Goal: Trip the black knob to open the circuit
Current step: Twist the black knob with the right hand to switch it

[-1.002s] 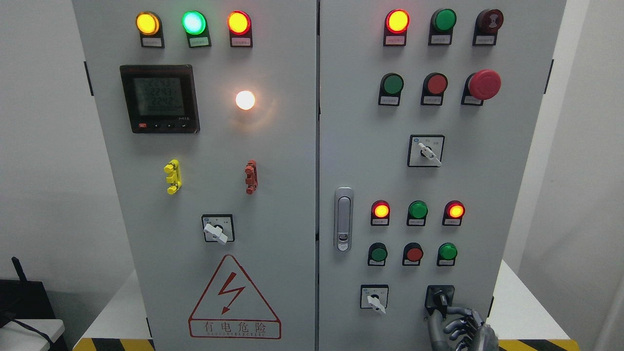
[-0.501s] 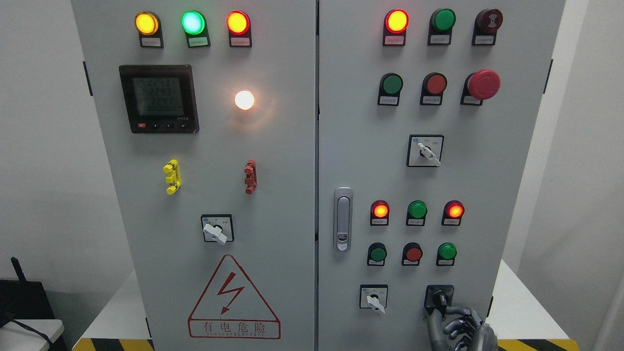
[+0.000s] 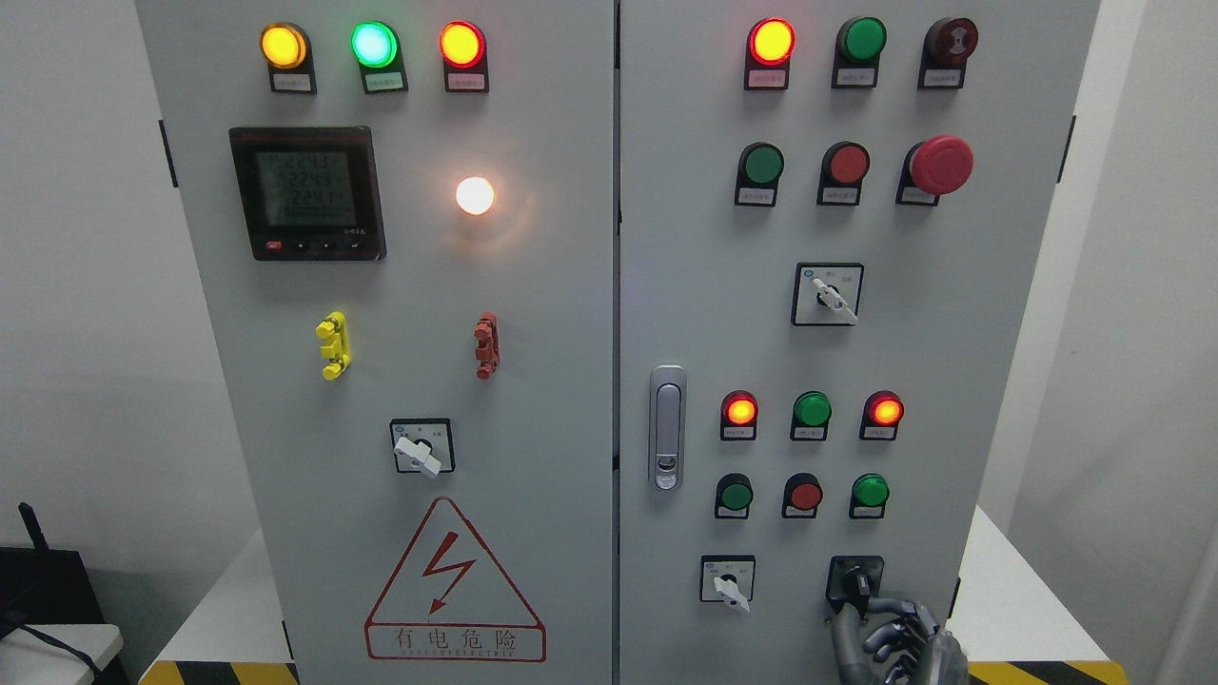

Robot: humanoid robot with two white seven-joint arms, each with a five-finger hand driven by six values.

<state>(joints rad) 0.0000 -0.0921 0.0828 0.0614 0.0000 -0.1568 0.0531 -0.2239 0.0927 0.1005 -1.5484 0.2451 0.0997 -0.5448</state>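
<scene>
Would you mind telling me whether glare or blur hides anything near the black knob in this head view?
Head view: sharp and evenly lit; the white lamp blooms onto the door, far from the black knob; the right hand partly covers the knob's lower edge.

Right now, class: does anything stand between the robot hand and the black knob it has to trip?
Nothing visible does. The right robot hand is already at the black knob in the cabinet's lower right corner, fingers reaching up to it. The nearby white selector switch sits clear to the left.
</scene>
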